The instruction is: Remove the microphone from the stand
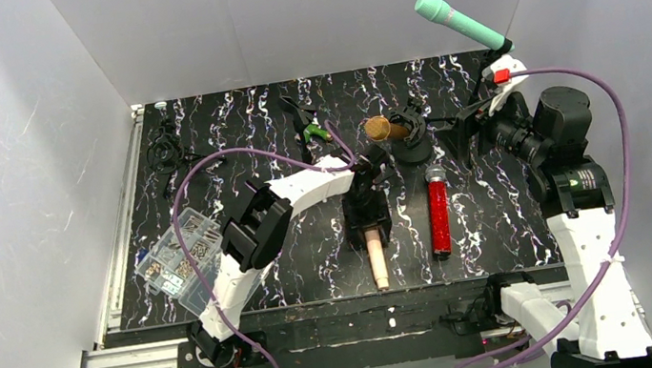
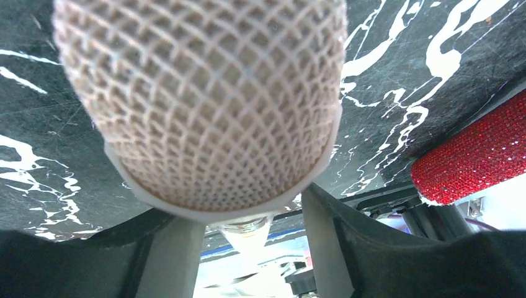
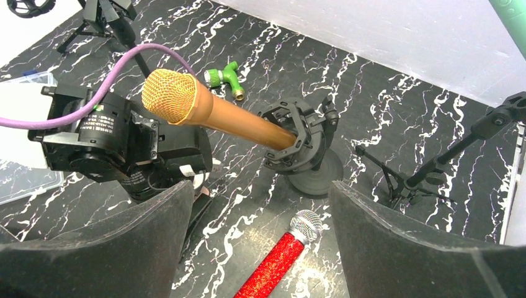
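Right wrist view, right pincer (image 3: 257, 189) apart, left pincer (image 2: 248, 214) apart, arm label (image 3: 102, 127) unreadable

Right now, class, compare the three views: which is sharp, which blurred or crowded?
Top external: evenly lit and crisp, teal microphone clear. Left wrist: beige microphone head looms close, filling the frame; background beyond it sharp. Right wrist: gold microphone sharp, near foreground dark.
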Motion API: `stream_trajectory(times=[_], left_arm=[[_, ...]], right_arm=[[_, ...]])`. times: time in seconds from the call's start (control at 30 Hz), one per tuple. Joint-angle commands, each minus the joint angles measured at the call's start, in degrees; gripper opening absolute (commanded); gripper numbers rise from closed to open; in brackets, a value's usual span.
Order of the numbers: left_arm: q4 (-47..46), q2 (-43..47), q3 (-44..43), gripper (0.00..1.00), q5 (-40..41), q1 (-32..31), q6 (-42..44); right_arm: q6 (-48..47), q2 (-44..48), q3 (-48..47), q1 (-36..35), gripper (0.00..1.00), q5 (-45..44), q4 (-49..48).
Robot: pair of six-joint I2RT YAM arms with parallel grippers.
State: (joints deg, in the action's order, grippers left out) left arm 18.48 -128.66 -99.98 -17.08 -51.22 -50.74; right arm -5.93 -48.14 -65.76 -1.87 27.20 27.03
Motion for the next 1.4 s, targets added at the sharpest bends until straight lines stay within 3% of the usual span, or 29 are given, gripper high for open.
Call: stream_trajectory(times=[0.0,0.4,1.03,1.37], left_arm=[[6.3,2.35,2.96,0.59,4.07,0.3,2.14],[6.93,10.05,5.57,0.98,5.8,1.04,6.18],[9.44,25.38,14.66,0.98,3.56,1.04,8.7],[14.85,32.87,14.39,0.98,3.42,2.21,13.49]], right_arm=[[0.57,0.86,0.11,0.42,0.89,0.74,-2.17],[0.66,0.87,0.77,0.42,0.89,1.63,-2.05],[-0.71,-1.29,1.01,0.38,0.9,2.36,-0.44],[-3.48,-3.49,0.09,0.38,0.9,2.77,2.49]])
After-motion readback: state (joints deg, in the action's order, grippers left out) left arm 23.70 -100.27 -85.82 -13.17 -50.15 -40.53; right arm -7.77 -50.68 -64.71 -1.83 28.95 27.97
